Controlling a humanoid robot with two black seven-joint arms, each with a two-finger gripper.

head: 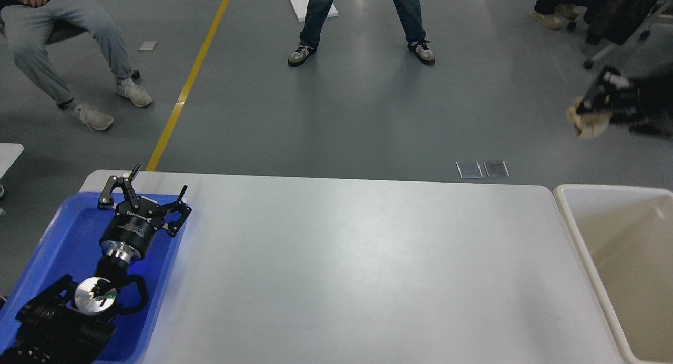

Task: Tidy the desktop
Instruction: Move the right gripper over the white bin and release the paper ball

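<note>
Grey floor w/ a yellow line lies beyond the large smooth white-grey rectangular desktop (357, 269), which fills the view's middle and shows nothing loose on it, so tidying looks nearly done. Left of it, left gripper (157, 188) hangs spread over the blue plastic tray (63, 238). Right of it, above the cream-beige bin (620, 264), blurred right gripper (591, 109) pinches a crumpled tan wad (589, 123), prob. for dropping. Plenty of room; desktop edges clear.
</note>
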